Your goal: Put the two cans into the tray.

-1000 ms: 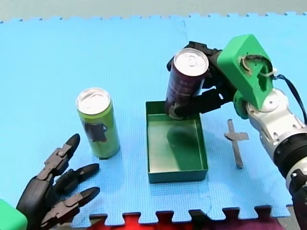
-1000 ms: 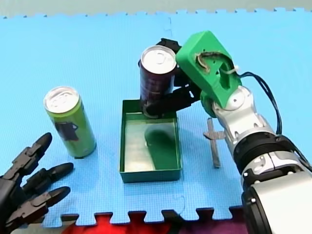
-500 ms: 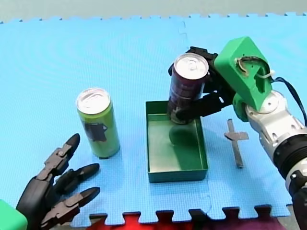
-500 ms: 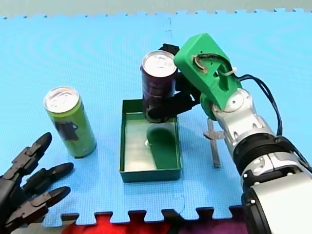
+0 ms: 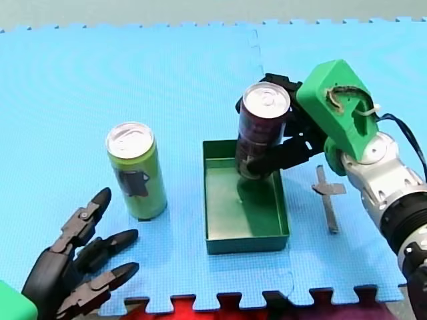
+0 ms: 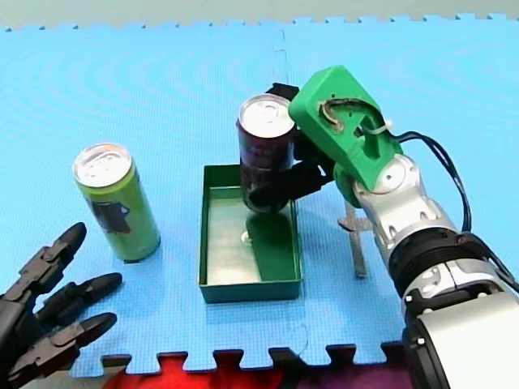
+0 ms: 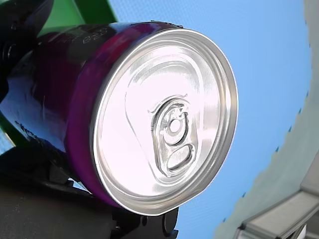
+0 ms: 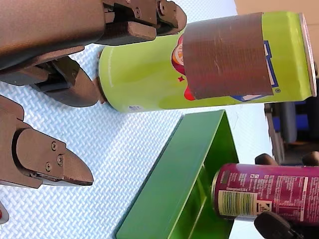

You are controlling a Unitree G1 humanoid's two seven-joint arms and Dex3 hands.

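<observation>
The right hand comes in from the right and is clamped on a purple can, its black fingers wrapped around the can's side. The can leans slightly, silver top up, with its base over the far end of a green tray. A dark shadow lies on the tray floor just under it. Whether the base touches the floor I cannot tell. In the first wrist view the can's top sits close up, pull tab unbroken.

A green can stands upright on the blue foam mat, left of the tray and apart from it, with a dark patch on its side. The left hand is at the mat's near-left corner, short of the green can. It holds nothing, fingers not curled.

A thin grey strip lies flat on the mat just right of the tray.
</observation>
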